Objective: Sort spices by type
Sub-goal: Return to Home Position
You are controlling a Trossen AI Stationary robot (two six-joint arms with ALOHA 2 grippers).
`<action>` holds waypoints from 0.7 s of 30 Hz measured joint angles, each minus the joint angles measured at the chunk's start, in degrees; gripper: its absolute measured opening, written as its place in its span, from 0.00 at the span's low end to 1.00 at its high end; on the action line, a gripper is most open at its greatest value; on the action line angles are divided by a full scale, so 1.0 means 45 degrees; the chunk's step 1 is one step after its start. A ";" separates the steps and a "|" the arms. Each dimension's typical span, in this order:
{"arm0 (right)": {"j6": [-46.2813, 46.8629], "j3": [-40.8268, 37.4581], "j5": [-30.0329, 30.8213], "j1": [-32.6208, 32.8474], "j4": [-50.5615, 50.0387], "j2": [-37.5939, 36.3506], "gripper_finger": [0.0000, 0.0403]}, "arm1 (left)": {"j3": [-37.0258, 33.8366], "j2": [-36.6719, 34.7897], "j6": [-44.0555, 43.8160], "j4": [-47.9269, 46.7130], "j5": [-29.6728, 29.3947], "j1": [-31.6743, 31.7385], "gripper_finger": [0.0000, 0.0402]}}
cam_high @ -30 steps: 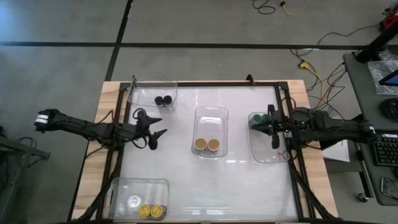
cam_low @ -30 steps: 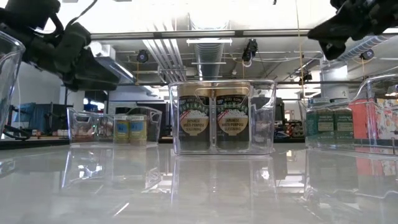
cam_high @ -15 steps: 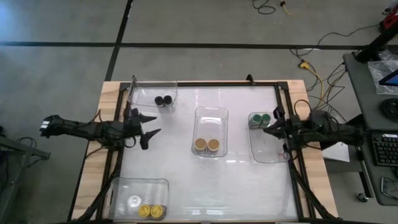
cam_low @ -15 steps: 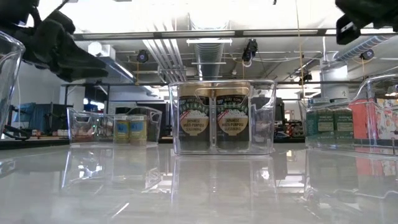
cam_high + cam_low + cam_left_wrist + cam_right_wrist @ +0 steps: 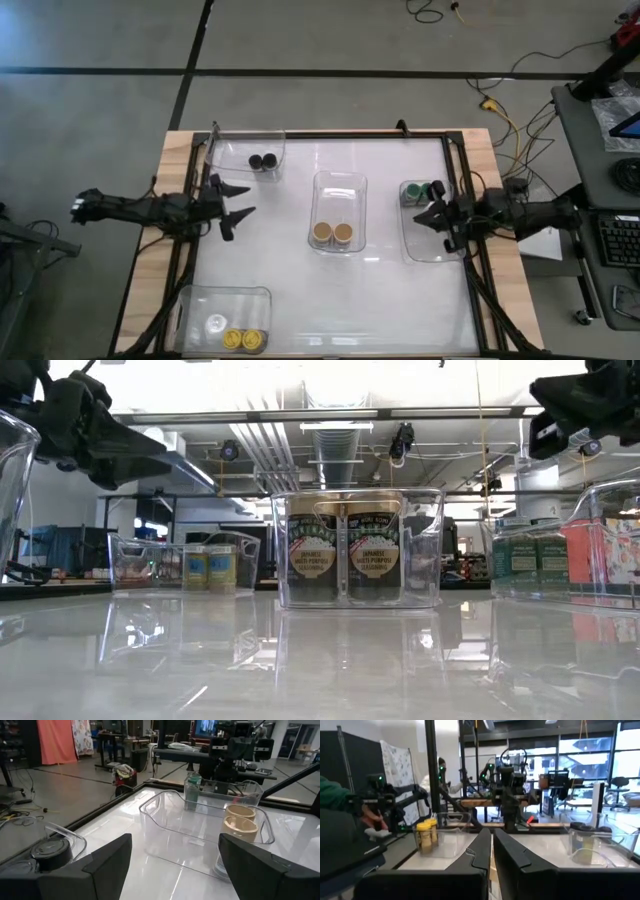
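Note:
Two black-lidded jars [image 5: 263, 161] stand in the far-left clear bin. Two tan-lidded jars [image 5: 332, 233] stand in the centre bin and show in the left wrist view [image 5: 240, 820]. Two green-lidded jars [image 5: 420, 191] stand in the right bin [image 5: 430, 250]. Two yellow-lidded jars [image 5: 243, 340] stand in the near-left bin and show in the right wrist view [image 5: 426, 835]. My left gripper [image 5: 236, 208] is open and empty above the table's left side [image 5: 170, 870]. My right gripper [image 5: 428, 216] is shut and empty over the right bin, just near of the green jars [image 5: 492, 845].
A white round thing [image 5: 216, 323] lies beside the yellow jars in the near-left bin. A dark frame [image 5: 330, 134] runs around the white table top. Bare table lies between the centre bin [image 5: 340, 180] and the side bins. Beyond the table, the room holds benches and other arms.
My left gripper has drawn back toward the table's left edge, still open. My right gripper has come off the green jars, so both lids show, and it has shifted a little toward the table's near edge.

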 joint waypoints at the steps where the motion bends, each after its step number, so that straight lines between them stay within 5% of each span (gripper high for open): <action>1: -0.0009 -0.0084 0.0018 0.0000 0.0158 0.0005 0.03 | -0.0103 -0.0031 0.0000 0.0116 0.0004 0.0000 0.70; 13: 0.0060 -0.0636 0.1047 -0.0005 -0.1091 0.0044 0.03 | -0.0865 -0.0097 0.0855 0.1082 0.0216 0.0000 0.70; 21: 0.0040 -0.0636 0.1137 -0.0005 -0.1283 0.0366 0.03 | -0.1468 -0.0098 0.1718 0.2666 0.2706 0.0000 0.70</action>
